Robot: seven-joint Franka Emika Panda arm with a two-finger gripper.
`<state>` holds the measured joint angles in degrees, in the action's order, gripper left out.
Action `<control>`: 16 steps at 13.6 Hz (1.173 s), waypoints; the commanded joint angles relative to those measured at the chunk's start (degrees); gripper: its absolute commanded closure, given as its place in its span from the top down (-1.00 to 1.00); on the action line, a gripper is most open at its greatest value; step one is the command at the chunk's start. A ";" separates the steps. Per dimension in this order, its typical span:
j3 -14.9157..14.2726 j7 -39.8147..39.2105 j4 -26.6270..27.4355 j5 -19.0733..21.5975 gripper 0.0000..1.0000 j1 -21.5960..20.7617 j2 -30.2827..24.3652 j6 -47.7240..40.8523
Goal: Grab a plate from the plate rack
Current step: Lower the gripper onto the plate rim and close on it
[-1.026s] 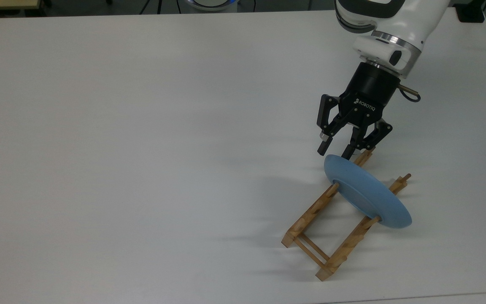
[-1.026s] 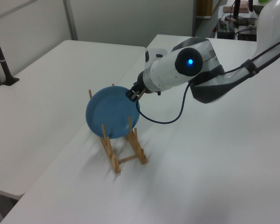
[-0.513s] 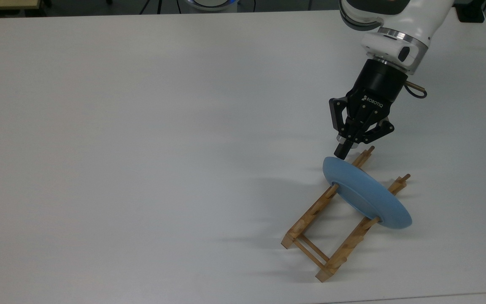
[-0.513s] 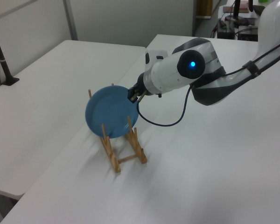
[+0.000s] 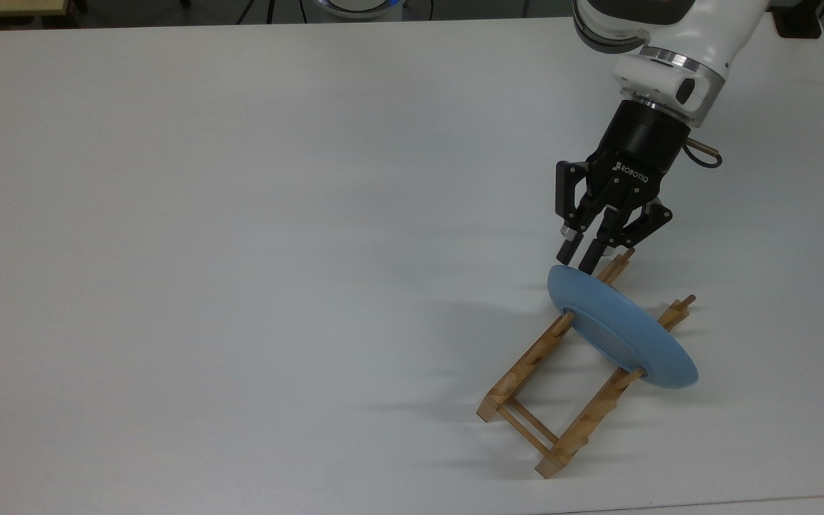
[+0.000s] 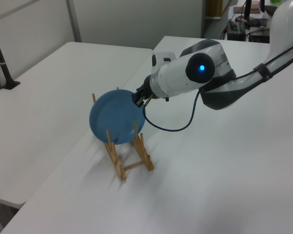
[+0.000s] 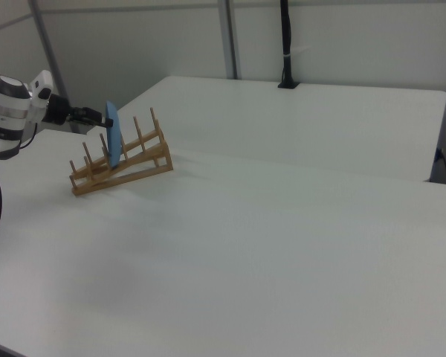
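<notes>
1. White tabletop (image 5: 240, 250) filled the scene, bare and matte, and in the left view a second white table (image 6: 44, 78) stood alongside it across a narrow gap.
2. Nearest the top view's lower edge sat the plate rack (image 5: 562, 390), a light-brown wooden frame of two notched rails joined by thin crossbars, running diagonally up toward the top view's right.
3. And there was the plate (image 5: 619, 329), light blue and matte, standing on edge in the rack's slots about midway along the rails, leaning against the upright pegs!
4. From the left view the plate (image 6: 117, 117) showed its round face, and the rack (image 6: 129, 158) stuck out below it.
5. From the right view the plate (image 7: 112, 134) stood thin and nearly upright, set among the pegs of the rack (image 7: 123, 160).
6. Just beyond the plate's upper rim hung the gripper (image 5: 581, 257), black, angled down from the white arm (image 5: 669, 36).
7. Its fingers (image 5: 567, 252) stood a little apart, a narrow gap between them, tips right at the rim and holding nothing.
8. Whether a tip actually touched the rim, I could not tell.
9. Farthest back in the right view, a dark pole (image 7: 285, 44) rose at the far table's edge.
</notes>
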<state>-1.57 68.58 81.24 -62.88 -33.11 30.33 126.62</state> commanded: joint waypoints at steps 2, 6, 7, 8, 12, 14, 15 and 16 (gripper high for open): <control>-0.72 0.51 -0.56 -1.28 -0.02 -0.29 0.16 -0.15; -1.07 0.33 -0.56 -1.45 -0.49 0.23 0.43 0.29; -1.16 0.07 -0.56 -1.45 -0.70 0.23 0.43 0.29; -1.16 -0.37 -0.56 -1.37 -0.86 0.23 0.43 0.29; -1.16 -2.48 -0.56 -1.19 -1.00 0.06 -0.10 0.21; -1.16 -3.36 -0.56 -1.10 -1.00 0.15 -0.62 0.12; -1.24 -3.62 -0.56 -1.10 -1.00 0.15 -0.89 0.03; -1.24 -3.71 -0.65 -1.02 -1.00 0.23 -1.24 -0.06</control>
<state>-2.13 66.64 81.01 -63.14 -32.52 30.43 126.62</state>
